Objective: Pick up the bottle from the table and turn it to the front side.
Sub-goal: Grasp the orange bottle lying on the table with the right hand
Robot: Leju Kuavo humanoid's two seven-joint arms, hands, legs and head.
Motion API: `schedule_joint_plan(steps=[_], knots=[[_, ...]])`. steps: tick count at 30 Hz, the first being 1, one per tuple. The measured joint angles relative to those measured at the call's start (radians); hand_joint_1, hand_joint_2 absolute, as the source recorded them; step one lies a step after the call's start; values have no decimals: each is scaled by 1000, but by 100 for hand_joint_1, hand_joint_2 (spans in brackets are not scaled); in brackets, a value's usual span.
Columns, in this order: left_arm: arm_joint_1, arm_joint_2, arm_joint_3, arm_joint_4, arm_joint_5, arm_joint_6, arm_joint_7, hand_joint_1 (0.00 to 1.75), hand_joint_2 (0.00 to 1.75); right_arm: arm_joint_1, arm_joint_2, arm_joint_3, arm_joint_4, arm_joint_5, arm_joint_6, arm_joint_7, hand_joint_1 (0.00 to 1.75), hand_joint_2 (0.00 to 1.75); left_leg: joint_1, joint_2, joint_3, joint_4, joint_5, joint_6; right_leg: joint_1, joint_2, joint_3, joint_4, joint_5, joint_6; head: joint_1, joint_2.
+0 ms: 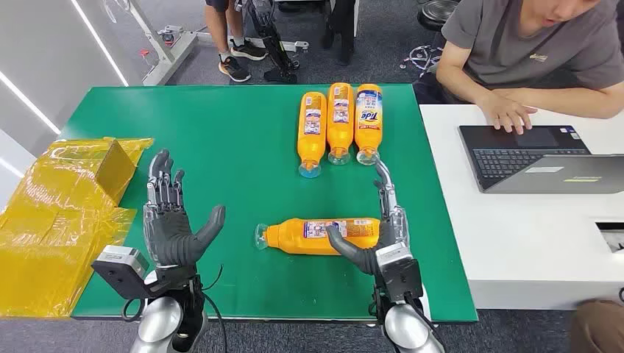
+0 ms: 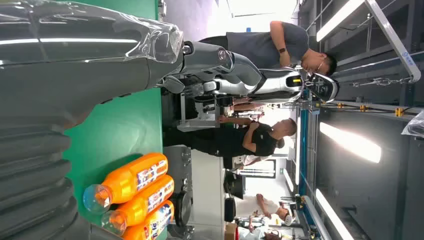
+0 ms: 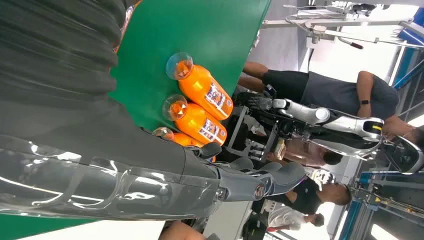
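**bottle lying down by your right hand**

the bottle (image 1: 320, 236) lies on its side on the green table (image 1: 235, 147), near the front edge, with its cap to the left. your right hand (image 1: 375, 235) is at its fat end. the thumb lies across the bottle and the fingers (image 1: 388, 198) point straight out past it, so it is not held. your left hand (image 1: 171, 220) is up and spread wide, holding nothing. three more orange bottles (image 1: 340, 121) lie side by side farther back. a person (image 1: 530, 51) sits at a laptop (image 1: 544, 158) on the white desk (image 1: 515, 243).
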Motion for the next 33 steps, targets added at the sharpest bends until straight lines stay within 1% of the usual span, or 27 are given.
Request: schedule_joint_plan(steps=[9, 14, 18, 21, 23, 25, 27, 28, 30, 33], knots=[[-4, 1, 0, 6, 19, 9, -5, 0, 175, -7, 0, 0, -8, -9, 4, -42, 0, 175, 0, 0, 0, 0, 0, 0, 0, 0, 0, 0, 0, 0, 0, 0], [-16, 1, 0, 13, 25, -2, -5, 0, 175, -8, 0, 8, -23, 12, -12, -84, 0, 175, 0, 0, 0, 0, 0, 0, 0, 0, 0, 0, 0, 0, 0, 0], [-32, 1, 0, 22, 29, -12, -7, 0, 175, -7, 0, 16, -32, 43, -14, -68, 0, 175, 0, 0, 0, 0, 0, 0, 0, 0, 0, 0, 0, 0, 0, 0], [-41, 1, 0, 29, 29, -15, -8, 0, 175, -7, -2, 17, -31, 79, -6, -23, 0, 175, 0, 0, 0, 0, 0, 0, 0, 0, 0, 0, 0, 0, 0, 0], [-47, 1, 0, 33, 28, -18, -8, 0, 175, -9, -7, 16, -27, 143, 22, 46, 0, 175, 0, 0, 0, 0, 0, 0, 0, 0, 0, 0, 0, 0, 0, 0], [-52, 1, 0, 36, 26, -23, -8, 0, 175, -18, -22, 16, -17, 244, 85, 141, 0, 175, 0, 0, 0, 0, 0, 0, 0, 0, 0, 0, 0, 0, 0, 0], [-59, 1, 0, 39, 24, -30, -8, 0, 175, -42, -48, 14, 2, 349, 178, 233, 0, 175, 0, 0, 0, 0, 0, 0, 0, 0, 0, 0, 0, 0, 0, 0], [-62, 1, 0, 40, 24, -33, -8, 0, 175, -58, -63, 13, 15, 390, 224, 265, 0, 175, 0, 0, 0, 0, 0, 0, 0, 0, 0, 0, 0, 0, 0, 0], [-65, 1, 0, 41, 23, -39, -8, 0, 175, -95, -95, 8, 45, 445, 293, 297, 0, 175, 0, 0, 0, 1, 0, 0, 0, 0, 0, 0, 1, 1, 0, 0], [-70, 1, 0, 43, 26, -51, -8, 0, 175, -154, -143, 1, 92, 482, 373, 318, 0, 175, 0, 0, 0, 1, 0, 0, 0, 0, 0, 0, 1, 0, 0, 0]])
